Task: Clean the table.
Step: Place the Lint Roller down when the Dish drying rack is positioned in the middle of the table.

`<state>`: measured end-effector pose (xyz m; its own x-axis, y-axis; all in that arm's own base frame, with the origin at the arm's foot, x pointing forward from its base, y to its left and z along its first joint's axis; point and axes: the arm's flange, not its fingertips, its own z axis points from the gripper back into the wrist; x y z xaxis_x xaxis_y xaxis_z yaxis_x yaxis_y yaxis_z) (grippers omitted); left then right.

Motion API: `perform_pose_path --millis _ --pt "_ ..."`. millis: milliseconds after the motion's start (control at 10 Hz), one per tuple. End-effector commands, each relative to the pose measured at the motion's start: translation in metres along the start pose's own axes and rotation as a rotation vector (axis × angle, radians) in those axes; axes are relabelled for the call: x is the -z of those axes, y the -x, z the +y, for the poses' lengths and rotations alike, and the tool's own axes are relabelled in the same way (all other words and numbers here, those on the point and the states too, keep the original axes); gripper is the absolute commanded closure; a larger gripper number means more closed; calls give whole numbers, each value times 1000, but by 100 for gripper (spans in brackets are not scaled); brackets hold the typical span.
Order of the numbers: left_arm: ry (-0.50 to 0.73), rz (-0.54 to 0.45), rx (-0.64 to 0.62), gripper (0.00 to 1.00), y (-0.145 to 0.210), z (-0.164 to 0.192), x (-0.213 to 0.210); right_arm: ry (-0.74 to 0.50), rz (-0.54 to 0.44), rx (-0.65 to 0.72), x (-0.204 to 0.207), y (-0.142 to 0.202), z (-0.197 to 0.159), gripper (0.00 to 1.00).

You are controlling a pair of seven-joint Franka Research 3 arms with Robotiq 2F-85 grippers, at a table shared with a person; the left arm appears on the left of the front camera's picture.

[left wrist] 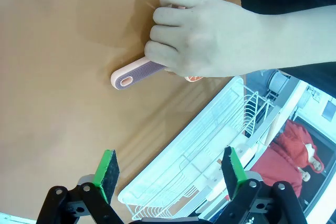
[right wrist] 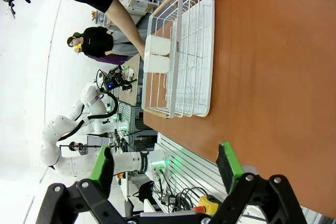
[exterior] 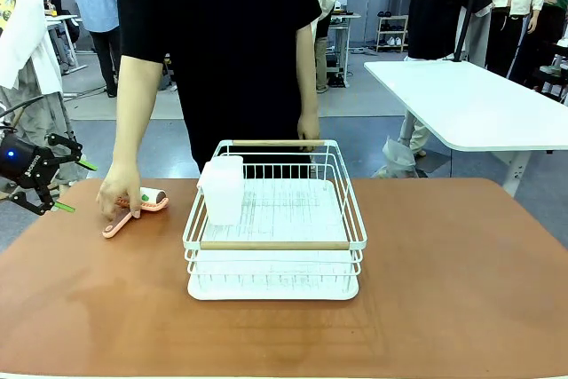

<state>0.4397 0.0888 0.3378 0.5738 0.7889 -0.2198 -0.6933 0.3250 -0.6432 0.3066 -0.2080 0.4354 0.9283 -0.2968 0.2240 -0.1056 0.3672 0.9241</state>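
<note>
The reddish-brown table (exterior: 444, 281) carries a white wire dish rack (exterior: 275, 244) at its middle, with two white cups (exterior: 223, 188) standing in the rack's left side. At the table's far left a person's hand (exterior: 120, 193) rests on a pink-handled roller tool (exterior: 146, 202). My left gripper (exterior: 78, 186) hovers just left of that hand, open and holding nothing. In the left wrist view the open left gripper (left wrist: 170, 174) is above the table (left wrist: 58, 51), with the hand (left wrist: 210, 35) gripping the tool (left wrist: 137, 73) ahead of it. My right gripper (right wrist: 165, 169) is open above the table (right wrist: 273, 77).
A white-topped table (exterior: 479, 104) stands beyond the far right corner. The person stands at the far edge behind the rack, the other hand (exterior: 309, 130) near its back handle. The rack (right wrist: 181, 51) and cups (right wrist: 156, 53) lie well ahead of the right gripper.
</note>
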Motion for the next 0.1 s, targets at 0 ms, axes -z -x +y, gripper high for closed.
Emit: perform_pose_path --millis 0 --pt "6 10 -5 0 0 1 1 -8 -5 -12 -2 0 3 0"
